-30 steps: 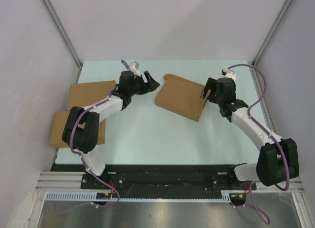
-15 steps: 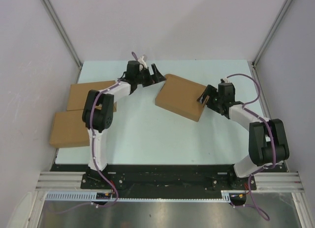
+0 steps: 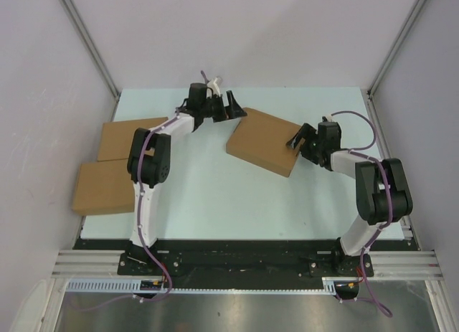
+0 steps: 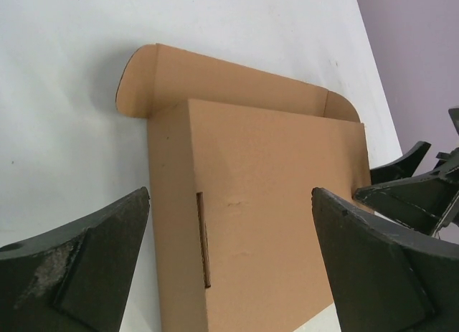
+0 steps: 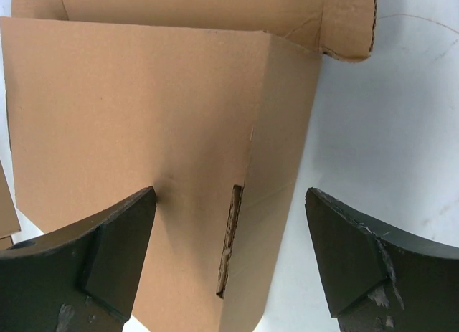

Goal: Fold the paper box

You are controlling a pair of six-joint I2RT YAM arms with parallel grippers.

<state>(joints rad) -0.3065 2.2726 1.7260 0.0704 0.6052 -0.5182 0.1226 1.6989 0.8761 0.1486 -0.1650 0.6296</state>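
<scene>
The left gripper (image 3: 234, 107) pushes out from just short of the paper box (image 3: 264, 142). It now sits right at the box's far left corner, covering the rounded flap that showed there a second ago. Its arm unfolds as it goes: the elbow shifts toward the right edge of the pair of flat boxes (image 3: 107, 188) well left of the paper box, and still hides part of them. On the other side, the right gripper (image 3: 299, 140) slips slightly along the box's right edge toward its near corner. Its elbow shifts in but still stands well to the right of the box.
</scene>
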